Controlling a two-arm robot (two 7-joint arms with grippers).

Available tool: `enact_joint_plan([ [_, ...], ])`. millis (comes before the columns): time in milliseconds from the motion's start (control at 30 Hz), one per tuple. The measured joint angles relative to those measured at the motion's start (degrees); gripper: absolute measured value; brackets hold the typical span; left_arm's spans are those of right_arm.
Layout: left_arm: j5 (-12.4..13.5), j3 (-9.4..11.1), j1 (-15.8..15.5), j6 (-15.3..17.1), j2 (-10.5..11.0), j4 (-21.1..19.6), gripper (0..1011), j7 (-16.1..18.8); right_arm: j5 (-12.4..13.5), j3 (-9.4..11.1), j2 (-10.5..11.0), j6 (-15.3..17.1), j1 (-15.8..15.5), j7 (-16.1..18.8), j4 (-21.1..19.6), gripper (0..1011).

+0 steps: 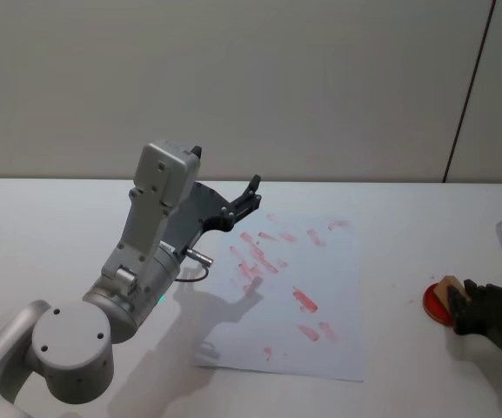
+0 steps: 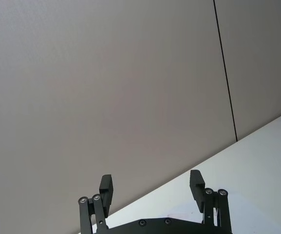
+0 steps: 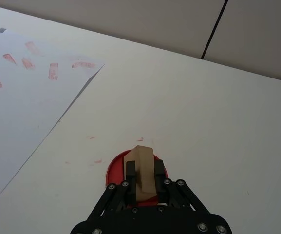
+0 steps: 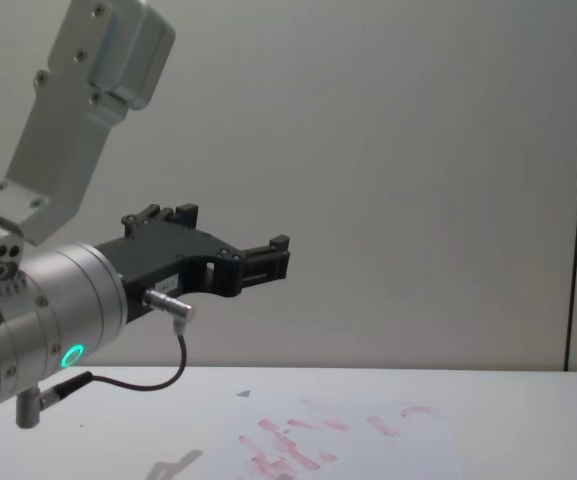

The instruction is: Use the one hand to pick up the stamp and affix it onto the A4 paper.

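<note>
The stamp, a light wooden block, stands on a round red ink pad at the table's right side. My right gripper, the hand, is shut on the stamp with a black finger on each flank. In the head view the hand holds the stamp over the pad by the right edge. The A4 paper, white with several red marks, lies mid-table to the left of the pad. My left gripper hangs open in the air above the paper's far left corner, nothing between its fingers.
The left arm's grey links and a looping black cable rise over the table's left half. Bare white tabletop separates paper and pad. A plain wall stands behind.
</note>
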Motion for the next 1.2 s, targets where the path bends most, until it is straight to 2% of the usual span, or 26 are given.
enact_joint_plan([
  [300, 0.0, 0.0, 0.0, 0.0, 0.0, 0.0, 1003, 0.0, 1.1, 0.2, -0.8, -3.0, 0.4, -0.1, 0.1, 208],
  [533, 0.0, 0.0, 0.0, 0.0, 0.0, 0.0, 1003, 0.0, 2.8, 0.1, -2.7, -7.1, 2.2, 0.3, -0.1, 208],
  [600, 0.0, 0.0, 0.0, 0.0, 0.0, 0.0, 1003, 0.0, 3.0, 0.0, -2.9, -7.4, 2.4, 0.5, -0.1, 208],
  [667, 0.0, 0.0, 0.0, 0.0, 0.0, 0.0, 1003, 0.0, 3.7, -0.2, -3.7, -8.5, 3.2, 1.5, -0.3, 208],
  [967, 0.0, 0.0, 0.0, 0.0, 0.0, 0.0, 1003, 0.0, 4.3, -1.2, -5.2, -9.5, 5.0, 5.4, -0.7, 208],
  [1200, 0.0, 0.0, 0.0, 0.0, 0.0, 0.0, 1003, 0.0, 3.0, -2.3, -5.7, -8.8, 6.1, 9.8, -0.7, 208],
])
